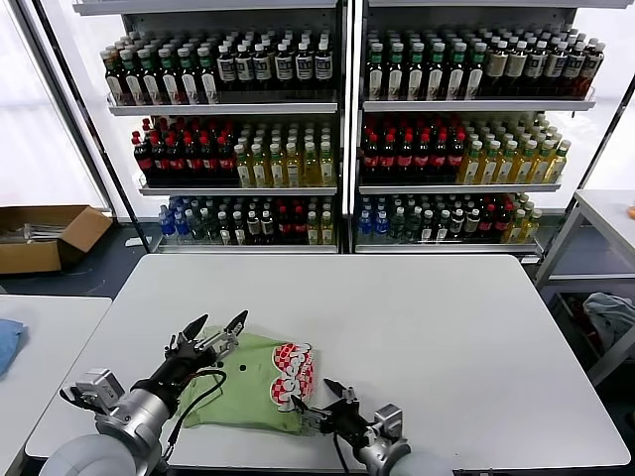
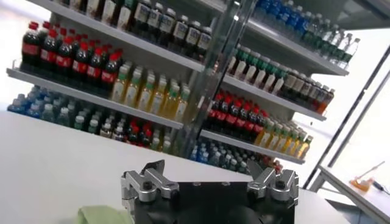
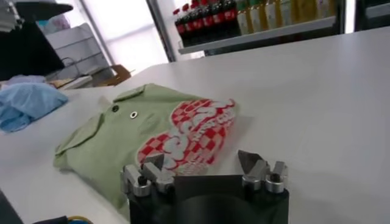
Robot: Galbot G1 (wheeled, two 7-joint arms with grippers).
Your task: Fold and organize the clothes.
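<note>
Light green and soft-looking, the polo shirt [image 1: 253,382] lies folded into a compact bundle near the front edge of the white surface [image 1: 437,337], left of centre from my head camera, with its red-and-white checkered print [image 1: 291,374] turned up on the right side of the bundle and small dark buttons on the collar [image 3: 116,108] toward the left. I have the left end effector [image 1: 214,327] raised just above the shirt's rear left corner, forearm angled up from the lower left, its two fingers spread wide and gripping nothing. The left wrist camera shows only a sliver of green fabric [image 2: 100,214] below those fingers. The right end effector [image 1: 335,394] sits low at the front edge of the surface, just beside the printed end of the shirt, its fingers also parted with nothing between them. From the right wrist camera a blue cloth [image 3: 27,103] lies on the neighbouring table, well apart. Shelves of bottles [image 1: 347,129] stand behind the surface.
</note>
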